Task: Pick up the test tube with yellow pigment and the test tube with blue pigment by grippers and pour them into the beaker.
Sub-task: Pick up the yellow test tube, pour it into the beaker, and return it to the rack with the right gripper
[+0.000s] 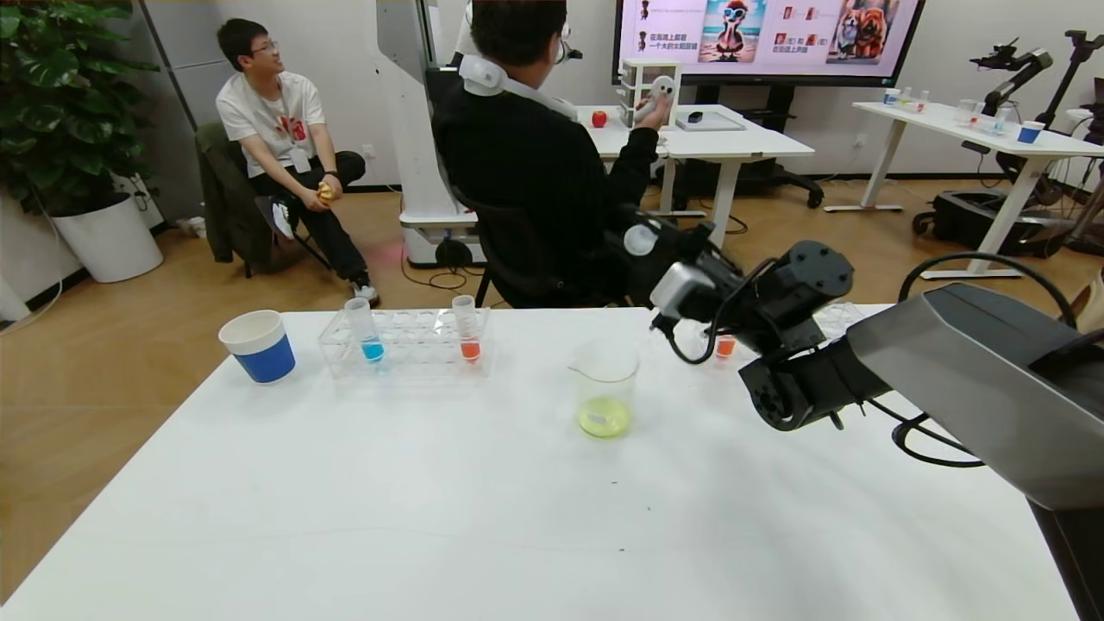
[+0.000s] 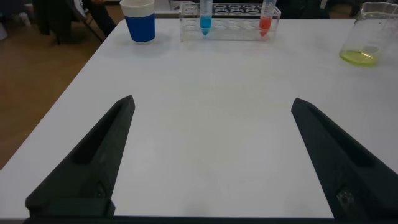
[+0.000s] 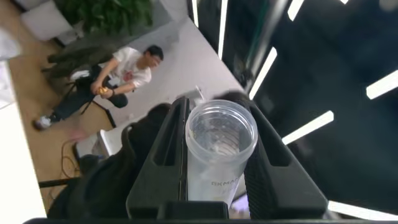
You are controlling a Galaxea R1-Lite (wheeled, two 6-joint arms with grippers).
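Observation:
My right gripper (image 1: 653, 252) is raised above the table's far edge, right of the beaker (image 1: 605, 388), and is shut on a clear test tube (image 1: 641, 239). In the right wrist view the tube (image 3: 219, 146) sits between the gripper's (image 3: 216, 118) fingers, open mouth towards the camera, looking empty. The beaker holds yellow-green liquid and also shows in the left wrist view (image 2: 365, 34). The test tube with blue pigment (image 1: 372, 331) stands in a clear rack (image 1: 405, 345), seen too in the left wrist view (image 2: 205, 17). My left gripper (image 2: 212, 102) is open and empty, low over the near table.
An orange-red tube (image 1: 467, 329) stands in the same rack. Another orange-red tube (image 1: 725, 346) stands behind my right arm. A blue-and-white paper cup (image 1: 259, 346) stands at the far left. Two people sit beyond the table.

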